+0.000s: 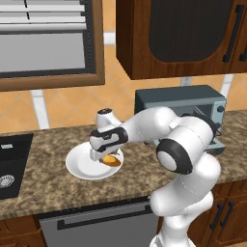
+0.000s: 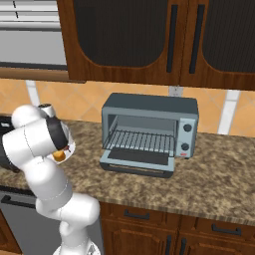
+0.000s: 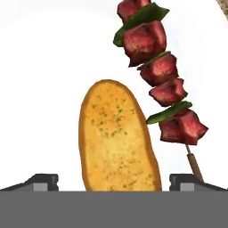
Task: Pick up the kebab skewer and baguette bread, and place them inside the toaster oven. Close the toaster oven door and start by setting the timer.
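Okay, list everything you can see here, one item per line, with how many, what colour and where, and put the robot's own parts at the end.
baguette bread: one, golden-orange, on the plate, between the fingertips
kebab skewer: one, dark red chunks with green pieces, on the plate beside the bread
plate: one, white, on the counter left of the oven
toaster oven: one, blue-grey, on the counter, wire rack inside
toaster oven door: one, blue-grey frame, folded down open
counter: one, speckled brown granite
sink: one, black, at the counter's left end
wall cabinets: dark wood, above the oven
arm: one, white with dark joints
hand: one, open, low over the plate
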Tool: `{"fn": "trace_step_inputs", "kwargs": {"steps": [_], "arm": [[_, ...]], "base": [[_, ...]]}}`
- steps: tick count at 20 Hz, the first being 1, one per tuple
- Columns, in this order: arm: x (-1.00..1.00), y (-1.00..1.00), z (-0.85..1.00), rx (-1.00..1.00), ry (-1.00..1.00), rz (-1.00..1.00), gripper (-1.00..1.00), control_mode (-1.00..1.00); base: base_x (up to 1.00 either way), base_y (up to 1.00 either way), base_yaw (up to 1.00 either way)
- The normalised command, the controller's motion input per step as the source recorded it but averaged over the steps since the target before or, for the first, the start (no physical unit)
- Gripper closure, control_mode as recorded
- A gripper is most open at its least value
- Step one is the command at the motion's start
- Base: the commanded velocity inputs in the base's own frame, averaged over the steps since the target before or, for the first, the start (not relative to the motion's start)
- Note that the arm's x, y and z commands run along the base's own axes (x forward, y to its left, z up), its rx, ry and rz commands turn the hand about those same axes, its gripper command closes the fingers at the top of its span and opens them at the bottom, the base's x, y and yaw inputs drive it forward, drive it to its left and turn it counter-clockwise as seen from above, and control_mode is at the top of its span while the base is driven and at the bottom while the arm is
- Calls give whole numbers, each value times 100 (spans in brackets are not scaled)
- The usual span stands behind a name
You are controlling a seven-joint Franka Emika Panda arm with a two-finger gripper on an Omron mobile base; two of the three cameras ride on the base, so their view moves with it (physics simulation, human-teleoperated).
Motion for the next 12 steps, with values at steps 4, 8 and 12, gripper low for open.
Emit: {"fn": "trace_step_inputs", "kwargs": {"steps": [4, 8, 12], "arm": [[4, -2, -24, 0, 0, 0, -100, -100], [2, 0, -25, 0, 0, 0, -100, -100], [6, -6, -15, 0, 0, 0, -100, -100]], "base": [[0, 0, 0], [0, 0, 0], [0, 0, 0]]}}
